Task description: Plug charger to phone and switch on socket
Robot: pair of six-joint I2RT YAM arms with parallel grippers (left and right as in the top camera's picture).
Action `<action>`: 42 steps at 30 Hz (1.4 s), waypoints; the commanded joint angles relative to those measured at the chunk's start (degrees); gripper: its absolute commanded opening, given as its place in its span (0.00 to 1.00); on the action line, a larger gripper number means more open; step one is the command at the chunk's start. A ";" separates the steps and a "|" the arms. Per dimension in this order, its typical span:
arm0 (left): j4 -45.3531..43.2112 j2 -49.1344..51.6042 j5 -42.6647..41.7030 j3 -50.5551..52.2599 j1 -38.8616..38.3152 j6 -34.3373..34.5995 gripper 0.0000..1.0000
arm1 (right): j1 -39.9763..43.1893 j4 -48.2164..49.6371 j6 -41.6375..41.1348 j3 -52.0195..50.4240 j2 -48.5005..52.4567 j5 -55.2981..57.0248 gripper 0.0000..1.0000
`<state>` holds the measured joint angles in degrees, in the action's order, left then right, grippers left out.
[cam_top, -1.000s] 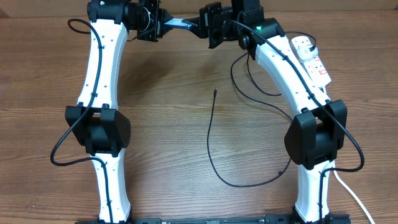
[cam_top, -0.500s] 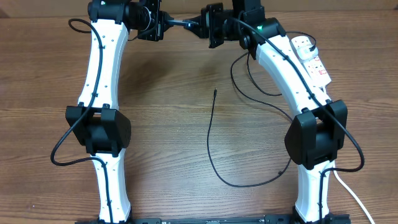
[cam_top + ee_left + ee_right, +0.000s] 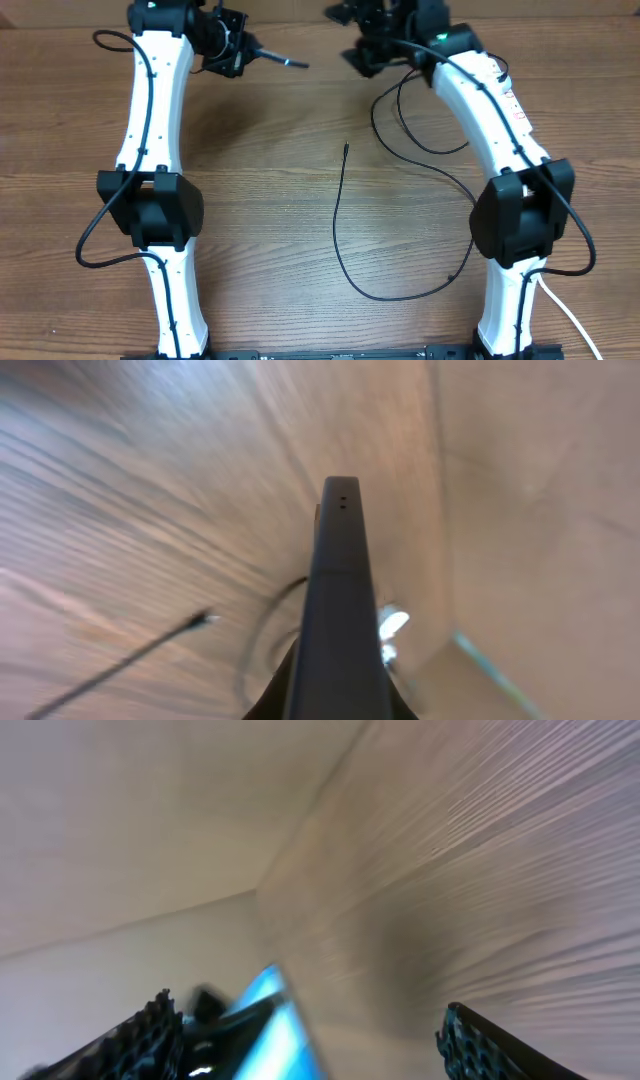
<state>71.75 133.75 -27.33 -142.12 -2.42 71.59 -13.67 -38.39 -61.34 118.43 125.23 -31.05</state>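
The phone hangs edge-on above the table's far side, and my left gripper is shut on its left end. In the left wrist view the phone's dark edge runs up from between the fingers. My right gripper stands open a short way right of the phone and touches nothing. In the right wrist view, blurred, the phone's blue screen lies by the left finger. The charger lies loose on the table, with its connector tip pointing away from me. The socket is mostly hidden under my right arm.
A thick white cord runs off the near right corner. The charger's far loops lie under the right arm. The table's back edge is close behind both grippers.
My right gripper has opened, let go of the phone and drawn back to the right. The left gripper has carried the phone slightly left. The charger has not moved.
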 commanded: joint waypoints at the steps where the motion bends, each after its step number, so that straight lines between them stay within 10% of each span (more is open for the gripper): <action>1: 4.07 -0.35 -4.52 -0.09 1.79 -13.79 0.04 | 1.88 -5.27 23.19 1.11 -1.55 2.05 0.76; 9: 17.99 -0.35 -8.13 -0.09 2.47 -20.31 0.04 | -3.02 -25.92 37.48 1.05 -1.55 26.99 0.73; 17: 18.93 -0.35 -8.70 -0.09 2.40 -35.41 0.04 | -7.34 -24.68 38.93 -6.60 -1.53 29.83 0.56; 42: 15.21 -0.35 -6.58 -0.09 1.16 -29.66 0.04 | -8.46 -8.15 37.13 -21.73 -1.53 24.48 0.39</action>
<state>87.79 133.75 -33.80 -141.99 -0.78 40.60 -21.58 -46.98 -23.97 97.06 125.10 -5.23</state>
